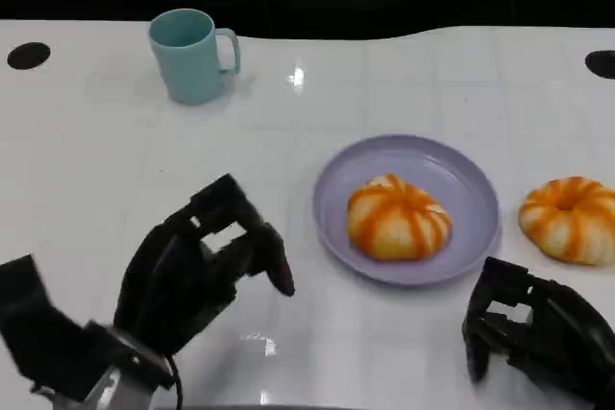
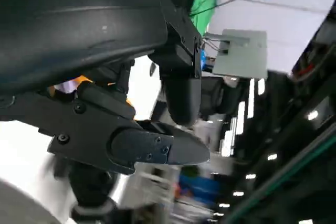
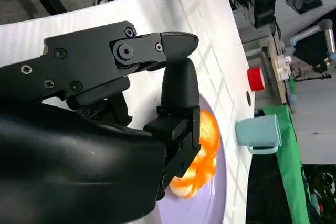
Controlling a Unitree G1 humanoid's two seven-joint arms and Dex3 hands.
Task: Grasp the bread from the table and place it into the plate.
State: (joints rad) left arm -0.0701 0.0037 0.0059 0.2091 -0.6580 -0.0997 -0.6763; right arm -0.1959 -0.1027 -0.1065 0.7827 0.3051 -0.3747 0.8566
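Both hands empty, left hand nearly closed, right hand curled below plate rim

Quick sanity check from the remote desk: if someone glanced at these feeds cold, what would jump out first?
The two orange-striped breads: one bread sits in the purple plate at centre, the second bread lies on the white table just off the plate's right rim. Next, the black left hand and right hand low in the head view, both holding nothing, and the teal mug far back left.
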